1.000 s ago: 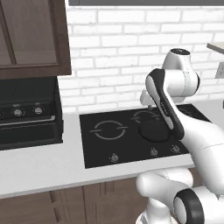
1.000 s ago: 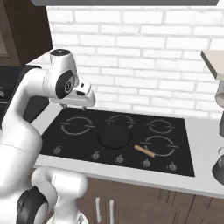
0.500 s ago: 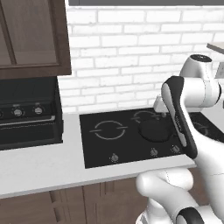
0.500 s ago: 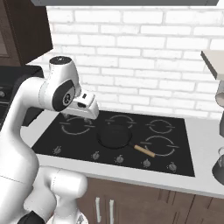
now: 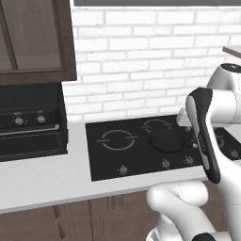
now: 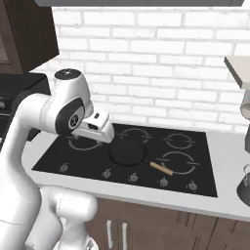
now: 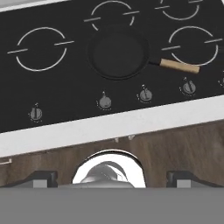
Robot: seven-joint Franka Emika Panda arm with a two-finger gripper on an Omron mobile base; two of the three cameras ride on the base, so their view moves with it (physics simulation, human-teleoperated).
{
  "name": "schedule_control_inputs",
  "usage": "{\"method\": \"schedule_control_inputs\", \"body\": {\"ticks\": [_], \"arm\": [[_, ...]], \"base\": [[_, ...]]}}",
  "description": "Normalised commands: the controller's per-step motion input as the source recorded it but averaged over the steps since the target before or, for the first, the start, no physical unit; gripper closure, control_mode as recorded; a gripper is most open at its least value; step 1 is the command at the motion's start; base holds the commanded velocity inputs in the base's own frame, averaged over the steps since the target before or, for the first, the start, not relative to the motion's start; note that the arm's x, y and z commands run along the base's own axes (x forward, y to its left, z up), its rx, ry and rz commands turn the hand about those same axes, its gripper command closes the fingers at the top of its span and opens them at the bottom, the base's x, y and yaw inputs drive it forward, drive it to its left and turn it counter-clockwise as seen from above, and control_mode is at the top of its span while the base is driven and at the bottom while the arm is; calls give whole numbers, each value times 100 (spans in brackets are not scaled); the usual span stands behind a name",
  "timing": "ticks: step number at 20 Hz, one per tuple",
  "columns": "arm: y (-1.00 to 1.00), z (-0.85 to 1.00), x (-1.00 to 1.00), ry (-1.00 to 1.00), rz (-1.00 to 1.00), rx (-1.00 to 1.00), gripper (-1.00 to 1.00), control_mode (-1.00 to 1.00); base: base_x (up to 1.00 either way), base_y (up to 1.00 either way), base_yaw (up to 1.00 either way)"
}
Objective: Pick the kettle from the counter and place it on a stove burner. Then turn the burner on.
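Hand view: I read the gripper (image 7: 111,177) as open. Its two dark fingertips (image 7: 41,178) stand wide apart at 7 and 5 o'clock of the picture. I see nothing clamped between them.

1. Cooktop (image 7: 74,83): black glass across the upper half. A dark pan (image 7: 117,53) sits at 12 o'clock of the picture centre. Its wooden handle (image 7: 179,66) points toward 4 o'clock.
2. Stove burner (image 7: 193,45): a large ring outline with side ticks, at 3 o'clock of the pan. The handle's end reaches the ring's near rim. A second large ring (image 7: 41,49) lies at 9 o'clock of the pan, apart from it.
3. Knobs (image 7: 104,102): five in a row along the near edge of the glass, at 6 o'clock of the pan.
4. Counter (image 7: 109,127): a pale strip just below the knobs, with wooden cabinet fronts (image 7: 175,144) under it.

Right base view: the gripper (image 6: 105,134) hangs above the glass, just at 9 o'clock of the pan. At 3 o'clock of the cooktop, a grey rounded thing stands on the counter, cut off by the picture edge. I take it for the kettle (image 6: 245,188), but I cannot confirm it. It is well apart from the gripper.

Left base view: the counter (image 5: 47,174) runs on toward 9 o'clock of the cooktop, up to a dark appliance (image 5: 28,127).
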Motion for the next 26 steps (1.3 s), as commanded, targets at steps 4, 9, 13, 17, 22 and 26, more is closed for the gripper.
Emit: {"method": "schedule_control_inputs", "body": {"ticks": [4,9,13,17,22,26], "arm": [[-39,-1,-13,0,-2,1,-100,-100],[-41,0,-13,-1,-4,0,-100,-100],[-48,-2,-18,3,-23,0,-100,-100],[-83,-2,0,23,-41,2,-100,-100],[-99,-7,23,38,-48,7,-100,-100],[-98,-27,59,33,-45,2,-100,-100]], "base": [[0,0,0],[0,0,0],[0,0,0],[0,0,0],[0,0,0],[0,0,0]]}}
